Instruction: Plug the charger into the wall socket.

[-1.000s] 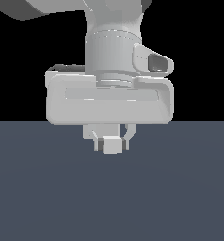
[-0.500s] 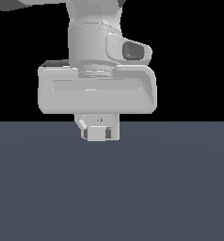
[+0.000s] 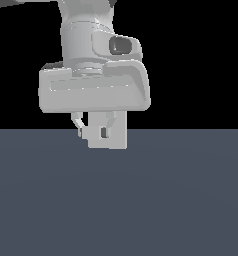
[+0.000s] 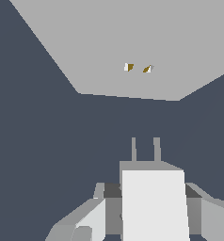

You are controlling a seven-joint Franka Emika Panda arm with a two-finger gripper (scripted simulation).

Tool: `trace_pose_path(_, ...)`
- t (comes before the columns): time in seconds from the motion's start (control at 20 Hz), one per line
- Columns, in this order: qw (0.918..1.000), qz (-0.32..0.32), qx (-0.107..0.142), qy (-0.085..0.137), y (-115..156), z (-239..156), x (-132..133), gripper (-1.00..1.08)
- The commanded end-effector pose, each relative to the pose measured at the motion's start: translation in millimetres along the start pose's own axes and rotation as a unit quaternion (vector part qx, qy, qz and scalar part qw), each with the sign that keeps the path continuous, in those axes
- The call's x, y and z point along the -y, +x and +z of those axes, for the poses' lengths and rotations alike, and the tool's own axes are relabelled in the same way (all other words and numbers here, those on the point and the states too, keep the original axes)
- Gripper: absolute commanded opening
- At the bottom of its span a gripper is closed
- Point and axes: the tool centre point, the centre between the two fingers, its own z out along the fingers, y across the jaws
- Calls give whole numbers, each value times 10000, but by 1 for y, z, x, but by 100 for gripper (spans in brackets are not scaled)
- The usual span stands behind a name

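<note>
My gripper (image 4: 147, 214) is pinching the charger (image 4: 153, 202) between its fingers (image 4: 88, 221), held clear above the dark floor (image 3: 119, 200). Its two prongs (image 4: 145, 149) point toward the wall socket (image 4: 132, 42), which stands farther off, well apart, two yellowish holes (image 4: 138, 68) showing.

Open dark floor (image 4: 48, 141) lies between the claw (image 4: 147, 207) and the socket plate (image 4: 132, 42); nothing stands in that gap. The plug block (image 4: 154, 202) pinched in the claw juts ahead, its two prongs (image 4: 145, 149) leading, still apart from the plate. The plate blocks passage straight ahead.
</note>
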Motion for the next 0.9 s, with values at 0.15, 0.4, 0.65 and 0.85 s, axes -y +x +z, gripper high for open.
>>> trace_pose_path(0.15,9996,265,5,-45,5,-5,7,-100)
trace_pose_path(0.4,9993,374,8,-63,8,-6,9,-100)
trace_pose_path(0.65,9992,384,8,-64,8,-6,10,-100)
trace_pose_path(0.85,9993,379,9,-64,9,-6,10,-100)
